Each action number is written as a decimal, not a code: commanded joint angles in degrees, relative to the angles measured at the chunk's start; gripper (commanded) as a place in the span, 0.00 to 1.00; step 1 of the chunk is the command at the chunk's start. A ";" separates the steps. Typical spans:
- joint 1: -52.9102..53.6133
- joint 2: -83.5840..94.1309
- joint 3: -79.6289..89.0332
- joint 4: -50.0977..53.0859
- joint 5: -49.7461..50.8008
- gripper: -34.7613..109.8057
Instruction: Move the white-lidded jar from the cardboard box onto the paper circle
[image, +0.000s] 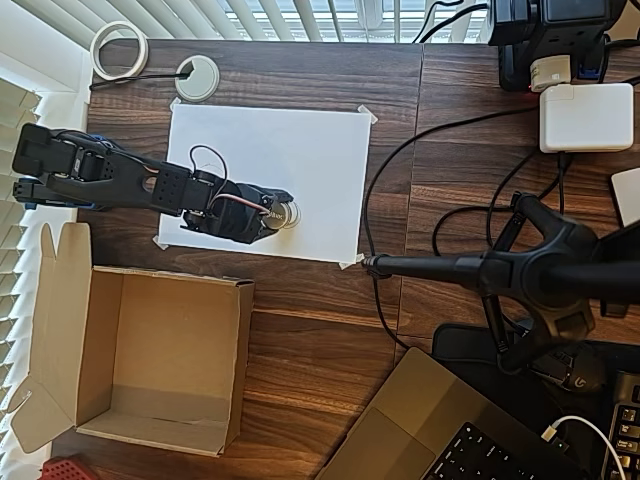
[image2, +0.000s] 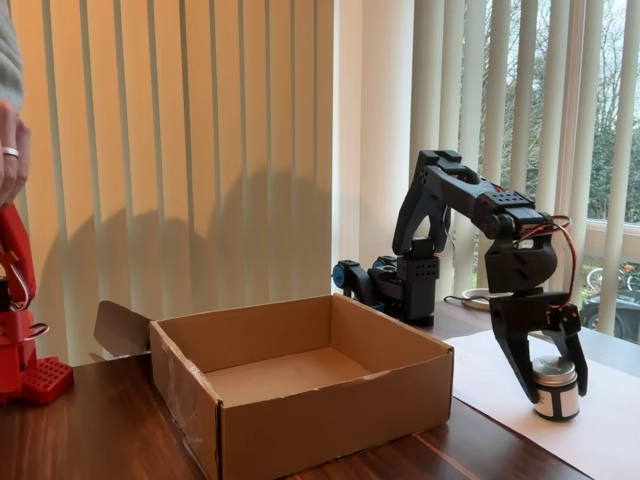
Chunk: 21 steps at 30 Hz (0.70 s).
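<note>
Most of the task looks done: the large brown corrugated cardboard box (image2: 300, 385) sits empty on the dark wooden desk (image: 320, 320), and the small cylindrical white-lidded jar (image2: 555, 388) stands on the white paper sheet (image: 300, 160). I cannot make out the pencil-drawn paper circle beneath it. My black gripper (image2: 548, 385) brackets the jar, its fingers (image2: 518, 365) narrowly parted at the jar's sides; whether they grip it I cannot tell. Release and withdrawal remain.

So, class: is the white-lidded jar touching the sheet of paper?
Touching. In the fixed view the white-lidded jar stands with its base flat on the sheet of paper, no gap beneath.
</note>
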<state>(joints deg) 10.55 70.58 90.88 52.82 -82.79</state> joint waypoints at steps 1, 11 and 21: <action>0.70 3.96 -2.02 0.00 -0.97 0.28; 0.53 4.48 -1.14 0.00 -1.85 0.29; 0.53 5.10 0.00 0.00 -2.72 0.44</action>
<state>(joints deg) 10.63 70.49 90.97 52.73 -84.81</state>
